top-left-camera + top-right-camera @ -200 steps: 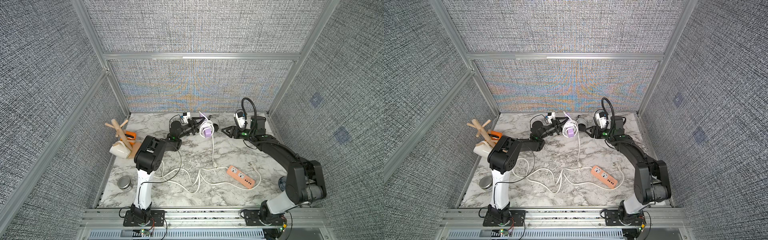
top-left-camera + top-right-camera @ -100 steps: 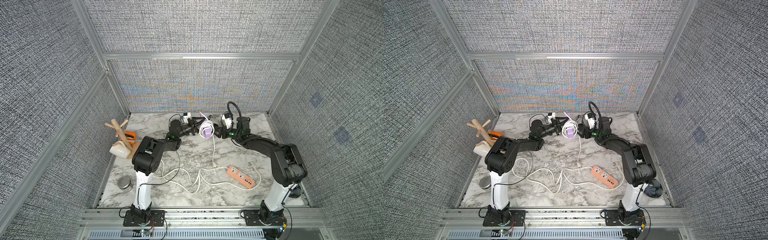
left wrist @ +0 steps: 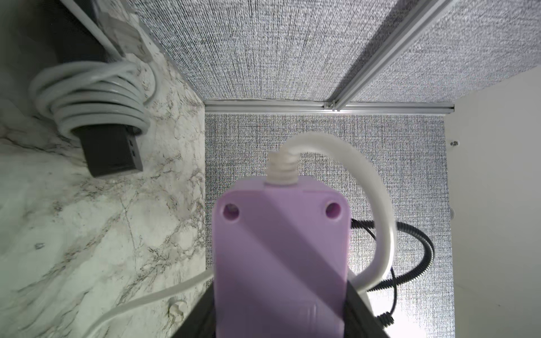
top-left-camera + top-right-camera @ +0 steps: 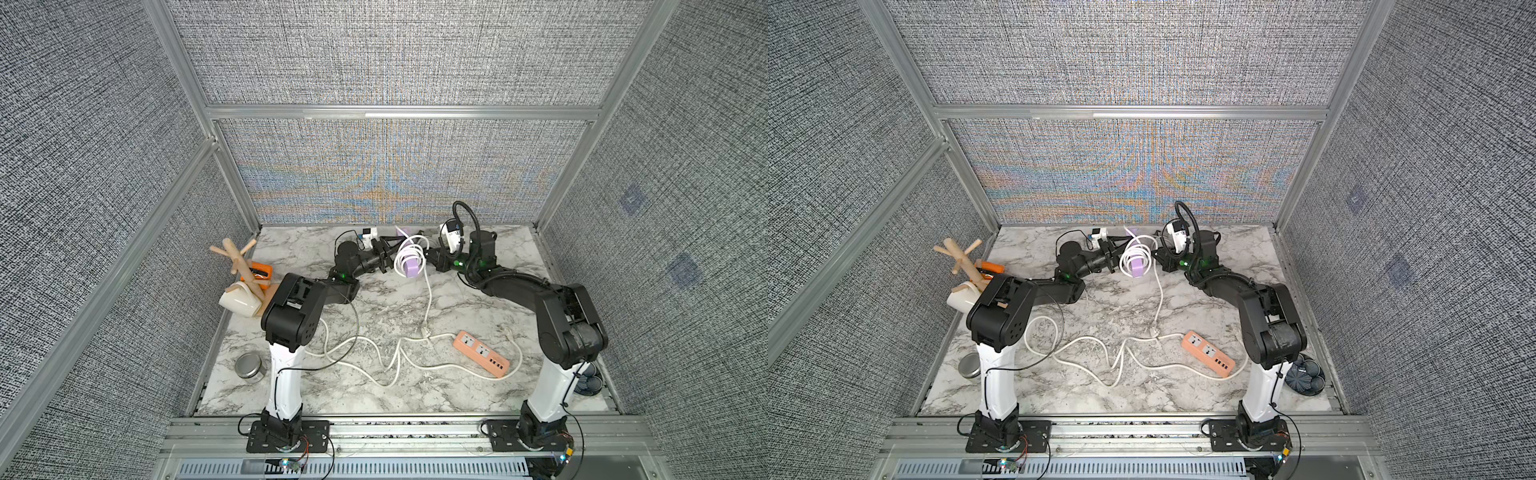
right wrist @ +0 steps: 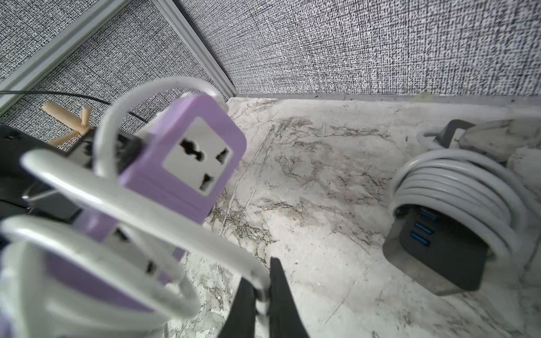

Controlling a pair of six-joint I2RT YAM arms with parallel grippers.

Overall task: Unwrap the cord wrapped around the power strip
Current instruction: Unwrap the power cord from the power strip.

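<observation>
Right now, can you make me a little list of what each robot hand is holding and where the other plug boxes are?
left gripper: shut on the purple power strip, held up off the table
right gripper: shut on a loop of the white cord
white cord: some loops around the purple power strip
orange power strip: flat on the table, cord lying loose
black power strip: on the table, grey cord wrapped around it
</observation>
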